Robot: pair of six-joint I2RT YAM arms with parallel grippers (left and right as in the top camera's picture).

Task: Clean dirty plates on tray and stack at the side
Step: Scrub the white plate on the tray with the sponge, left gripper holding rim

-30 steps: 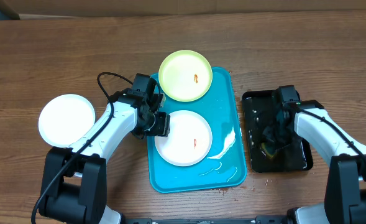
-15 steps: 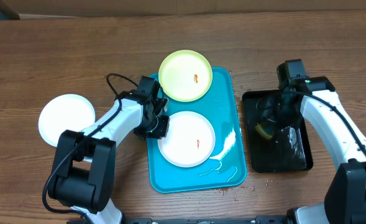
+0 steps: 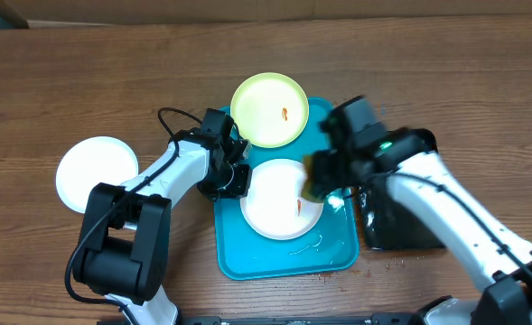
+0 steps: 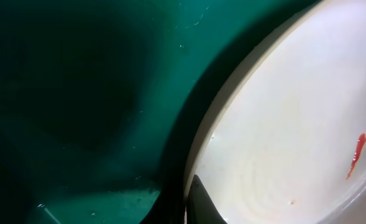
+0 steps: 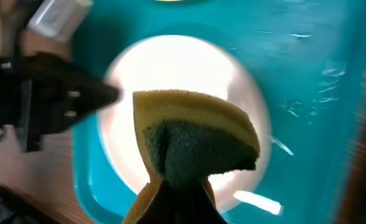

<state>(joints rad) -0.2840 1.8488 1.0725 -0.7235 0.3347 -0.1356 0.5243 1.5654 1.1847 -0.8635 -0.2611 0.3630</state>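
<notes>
The turquoise tray (image 3: 338,255) holds a white plate (image 3: 273,212) with a red smear (image 3: 300,206). A yellow-green plate (image 3: 268,110), also smeared, overlaps the tray's far end. My left gripper (image 3: 238,181) is shut on the white plate's left rim. In the left wrist view one dark finger (image 4: 204,205) lies on the plate (image 4: 294,124) above the tray (image 4: 77,93). My right gripper (image 3: 320,181) hovers over the plate's right side, shut on a yellow and green sponge (image 5: 195,137). In the right wrist view the sponge hides the middle of the plate (image 5: 170,62).
A clean white plate (image 3: 97,173) lies on the wooden table to the left of the tray. A black tray (image 3: 401,233) sits right of the turquoise one, partly under my right arm. Wet streaks (image 3: 320,242) show on the tray's near end.
My right arm swung left from the black tray to above the white plate, carrying the sponge. My left gripper shut on the plate's rim, and the plate slid slightly right.
</notes>
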